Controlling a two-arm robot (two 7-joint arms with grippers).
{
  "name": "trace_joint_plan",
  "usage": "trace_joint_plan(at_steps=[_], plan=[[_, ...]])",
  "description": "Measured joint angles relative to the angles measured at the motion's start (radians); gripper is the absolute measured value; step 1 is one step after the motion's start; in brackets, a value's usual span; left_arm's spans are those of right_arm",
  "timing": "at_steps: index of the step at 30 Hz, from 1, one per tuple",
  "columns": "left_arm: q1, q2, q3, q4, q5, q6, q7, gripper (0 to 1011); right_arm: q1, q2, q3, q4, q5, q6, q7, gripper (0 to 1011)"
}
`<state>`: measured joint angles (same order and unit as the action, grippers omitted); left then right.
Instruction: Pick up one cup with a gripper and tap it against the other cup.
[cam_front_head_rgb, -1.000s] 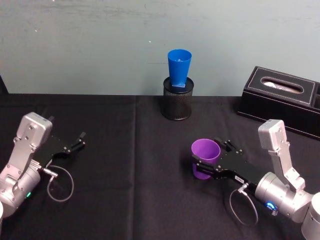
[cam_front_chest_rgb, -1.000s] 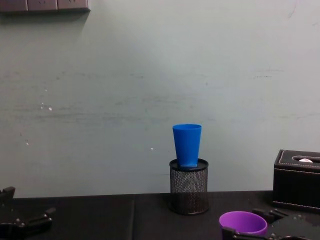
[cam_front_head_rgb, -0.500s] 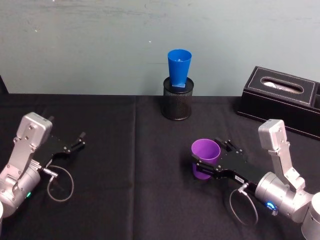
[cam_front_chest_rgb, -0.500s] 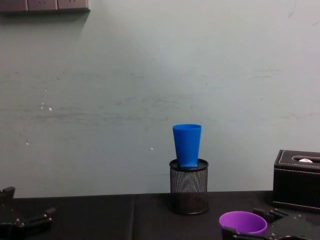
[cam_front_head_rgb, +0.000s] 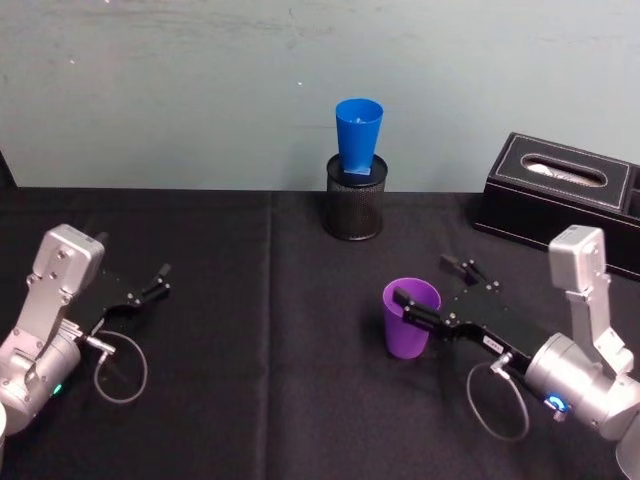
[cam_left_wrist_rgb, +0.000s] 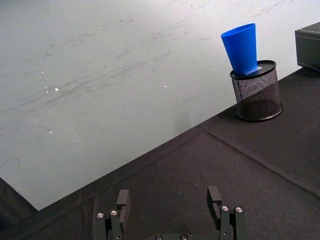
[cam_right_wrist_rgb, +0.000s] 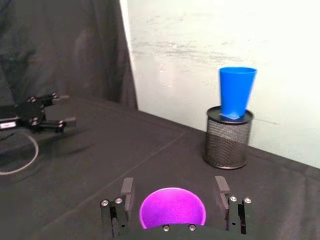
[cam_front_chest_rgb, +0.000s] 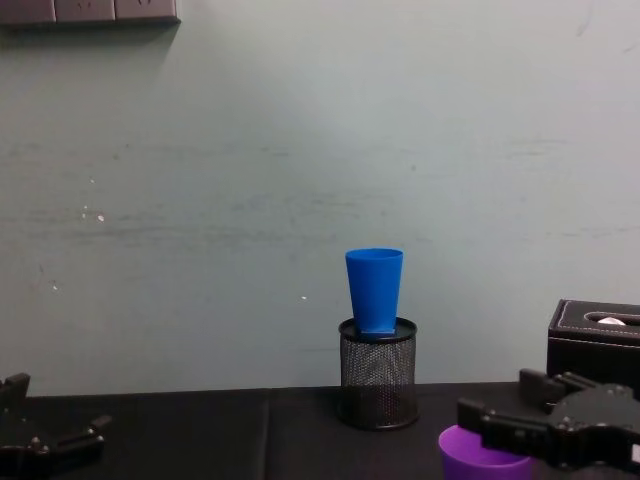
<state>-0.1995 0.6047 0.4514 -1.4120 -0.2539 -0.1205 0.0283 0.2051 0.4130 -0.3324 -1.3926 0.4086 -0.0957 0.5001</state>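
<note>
A: Black cloth table (cam_front_head_rgb: 250, 400), pale wall behind. Purple cup (cam_front_head_rgb: 410, 318) upright near the right edge, below the spread fingers of the right gripper (cam_front_head_rgb: 432, 290); nothing clamped yet.

B: Blue cup (cam_front_head_rgb: 358, 133) perched on the black mesh pen holder (cam_front_head_rgb: 355, 205), well apart. Left gripper (cam_front_head_rgb: 158, 280) parked at left, fingers apart.

A: Likely light, thin, slick plastic. Best taken just under the rolled rim, gently; the tapered wall could slip or flex.

Smooth plastic purple cup (cam_front_head_rgb: 410, 318), blue cup (cam_front_head_rgb: 358, 133); matt black cloth (cam_front_head_rgb: 250, 330)
</note>
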Motion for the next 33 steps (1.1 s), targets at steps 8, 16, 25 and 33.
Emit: trace_joint_plan(at_steps=[8, 16, 25, 33], plan=[[0.000, 0.000, 0.000, 0.000, 0.000, 0.000, 0.000, 1012, -0.022, -0.018, 0.046, -0.018, -0.002, 0.014, -0.099, 1003], [0.000, 0.000, 0.000, 0.000, 0.000, 0.000, 0.000, 1011, -0.027, -0.045, 0.093, -0.004, -0.026, 0.037, -0.182, 1003], [0.000, 0.000, 0.000, 0.000, 0.000, 0.000, 0.000, 1011, -0.020, -0.069, 0.110, 0.031, -0.093, 0.058, -0.243, 1003], [0.000, 0.000, 0.000, 0.000, 0.000, 0.000, 0.000, 1011, -0.014, -0.084, 0.120, 0.061, -0.134, 0.059, -0.254, 1003]])
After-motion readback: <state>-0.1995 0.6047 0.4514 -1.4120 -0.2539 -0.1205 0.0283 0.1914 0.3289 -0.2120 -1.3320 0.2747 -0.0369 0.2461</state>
